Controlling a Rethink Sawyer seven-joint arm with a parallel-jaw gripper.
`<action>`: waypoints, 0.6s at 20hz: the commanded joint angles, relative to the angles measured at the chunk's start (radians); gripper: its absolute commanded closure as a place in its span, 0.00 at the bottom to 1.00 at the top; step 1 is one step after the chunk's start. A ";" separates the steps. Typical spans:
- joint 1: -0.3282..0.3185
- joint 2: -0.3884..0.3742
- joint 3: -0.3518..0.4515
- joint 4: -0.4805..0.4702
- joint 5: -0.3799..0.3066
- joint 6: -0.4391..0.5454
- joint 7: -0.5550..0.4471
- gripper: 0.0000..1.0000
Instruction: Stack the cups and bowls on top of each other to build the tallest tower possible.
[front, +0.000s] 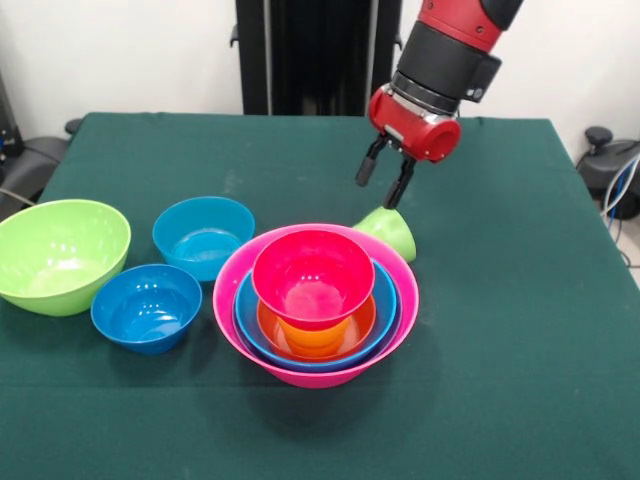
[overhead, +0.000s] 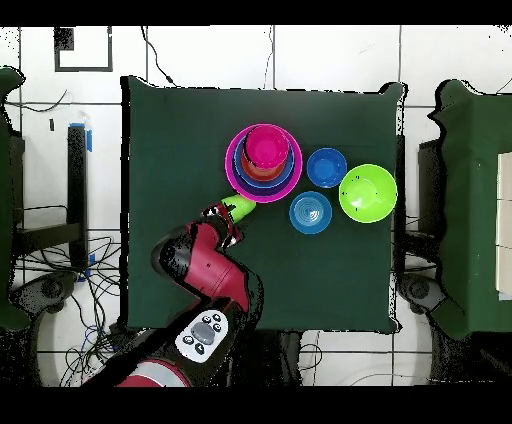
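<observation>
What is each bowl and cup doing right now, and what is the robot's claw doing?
Tower: pink bowl holding blue, orange and red-pink bowls, upright.
Lime green cup: tipped on its side behind the tower, against the pink bowl's rim.
Big lime green bowl: upright, empty, alone.
Sky blue bowl: upright, empty.
Dark blue bowl: upright, empty.
End effector: open, just above the lime green cup.

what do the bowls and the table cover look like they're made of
The bowls, like the red-pink bowl in the big pink bowl, look like glossy moulded plastic: bright highlights, thin even rims. The lime green bowl shines the same way. The table cover looks like matte dark green cloth, perhaps felt: no glare.
</observation>
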 joint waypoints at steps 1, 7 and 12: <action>0.014 0.049 0.071 -0.018 0.073 0.010 0.234 0.00; 0.032 0.097 0.053 -0.036 0.114 -0.022 0.230 0.00; 0.005 0.129 0.087 -0.050 0.110 -0.083 0.241 0.00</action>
